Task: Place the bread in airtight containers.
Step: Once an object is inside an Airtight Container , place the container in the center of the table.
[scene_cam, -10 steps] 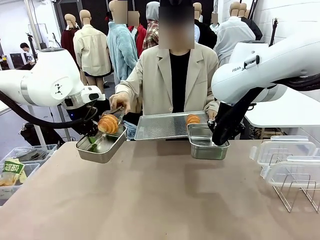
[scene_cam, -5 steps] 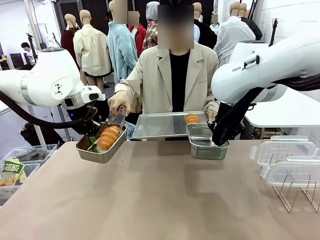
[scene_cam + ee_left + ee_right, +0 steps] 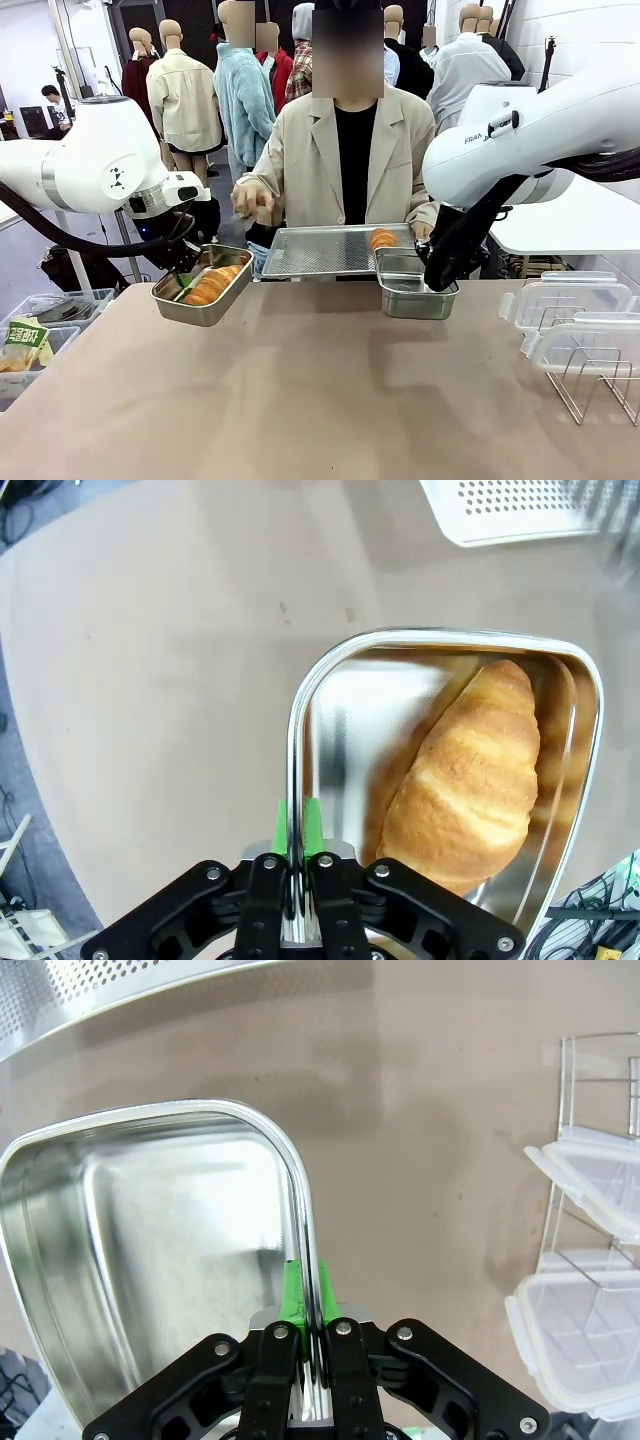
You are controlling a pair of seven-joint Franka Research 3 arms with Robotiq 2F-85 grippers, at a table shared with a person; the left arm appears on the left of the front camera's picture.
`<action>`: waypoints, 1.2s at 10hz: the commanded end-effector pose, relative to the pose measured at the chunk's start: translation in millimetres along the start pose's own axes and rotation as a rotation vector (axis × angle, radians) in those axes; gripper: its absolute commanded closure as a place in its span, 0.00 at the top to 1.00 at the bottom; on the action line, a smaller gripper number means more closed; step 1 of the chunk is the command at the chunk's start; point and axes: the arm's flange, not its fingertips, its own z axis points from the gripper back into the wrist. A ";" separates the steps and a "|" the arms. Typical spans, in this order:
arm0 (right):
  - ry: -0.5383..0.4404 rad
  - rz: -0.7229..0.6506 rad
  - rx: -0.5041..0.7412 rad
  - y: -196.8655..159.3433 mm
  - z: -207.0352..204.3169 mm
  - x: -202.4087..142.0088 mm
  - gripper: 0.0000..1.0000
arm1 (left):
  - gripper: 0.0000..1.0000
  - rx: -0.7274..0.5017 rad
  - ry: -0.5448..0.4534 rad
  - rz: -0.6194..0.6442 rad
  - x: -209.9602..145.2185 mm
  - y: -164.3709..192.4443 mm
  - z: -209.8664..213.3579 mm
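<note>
- Front view: the left pincer [image 3: 186,282] grips the near rim of the left container [image 3: 203,296], which is held tilted above the left part of the table [image 3: 320,400]. A bread roll [image 3: 212,285] lies inside it.
- The right pincer [image 3: 437,281] clamps the rim of the right container [image 3: 412,298] above the table. Just behind it the person holds a flat tray [image 3: 330,252] with a second roll [image 3: 382,239] on its right end. The person's hand [image 3: 250,200] is raised above the left container.
- Clear lids [image 3: 572,300] and a wire rack [image 3: 590,385] stand at the right.
- Left wrist view: the left pincer [image 3: 298,830] is closed on the left container's [image 3: 300,710] rim, green pads on either side of the steel edge. The bread roll [image 3: 470,770] lies lengthwise against the far wall. The flat tray's [image 3: 520,505] perforated corner shows at the top.
- Right wrist view: the right pincer [image 3: 303,1290] is pinched on the right container's [image 3: 150,1220] rim. The clear lids [image 3: 590,1190] lie on the wire rack [image 3: 560,1250], well apart from it.
</note>
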 end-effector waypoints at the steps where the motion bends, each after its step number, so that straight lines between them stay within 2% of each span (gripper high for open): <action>1: -0.022 -0.005 0.014 -1.8 -0.9 -3.3 0.00 | 0.00 0.002 -0.017 -0.017 0.2 1.0 1.7; 12: -0.022 -0.005 0.014 -1.8 -0.9 -3.3 0.00 | 0.00 0.002 -0.017 -0.017 0.2 1.0 1.7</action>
